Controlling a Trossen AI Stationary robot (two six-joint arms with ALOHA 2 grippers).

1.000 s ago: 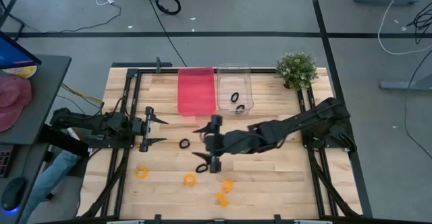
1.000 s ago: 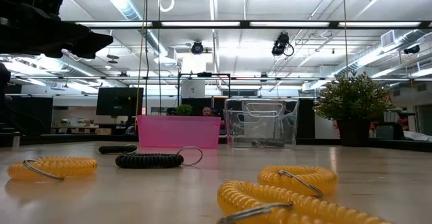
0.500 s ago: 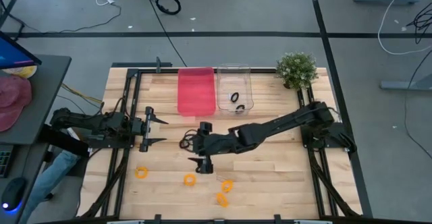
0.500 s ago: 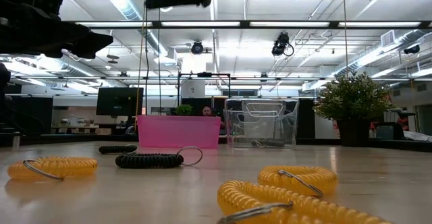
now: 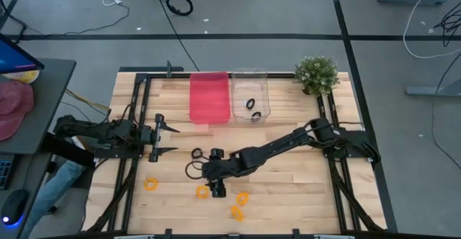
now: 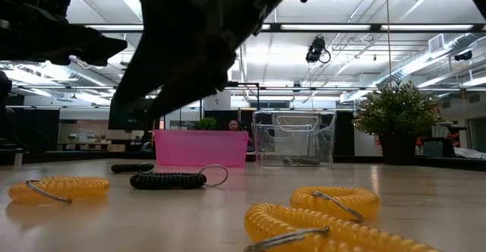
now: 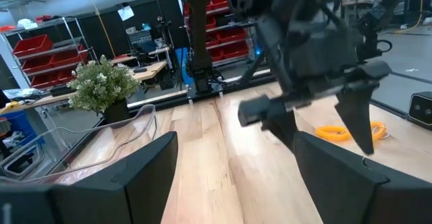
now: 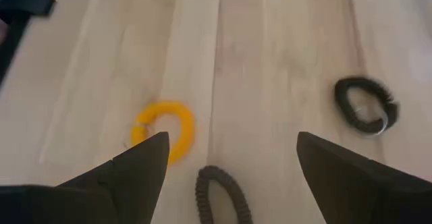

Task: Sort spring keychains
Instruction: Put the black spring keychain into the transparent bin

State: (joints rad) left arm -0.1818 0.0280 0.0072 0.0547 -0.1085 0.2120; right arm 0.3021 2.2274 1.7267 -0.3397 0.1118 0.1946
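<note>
1. Reach of the right arm has grown in the last second: the right gripper has moved from the middle of the counter toward the near edge, and it now hangs over the loose keychains. Its fingers are spread wide and hold nothing.

2. My judgement is that a new pick is starting. Two black keychains already lie in the clear bin, while the pink bin looks empty, so the sorting is perhaps a quarter done.

3. On the counter two black keychains remain, one just beyond the gripper and one beside it. Four orange ones lie nearer the front edge: and.

4. The right wrist view shows what the high view hides under the arm: an orange keychain and a black one lie between the open fingers, and another black one is off to the side. Which one is the target, I cannot tell.

5. The low view shows only a dark shape of the arm above the counter, but it shows that the keychains lie flat with their metal rings out.

6. The left gripper waits at the left side of the counter with its fingers apart and empty.
</note>
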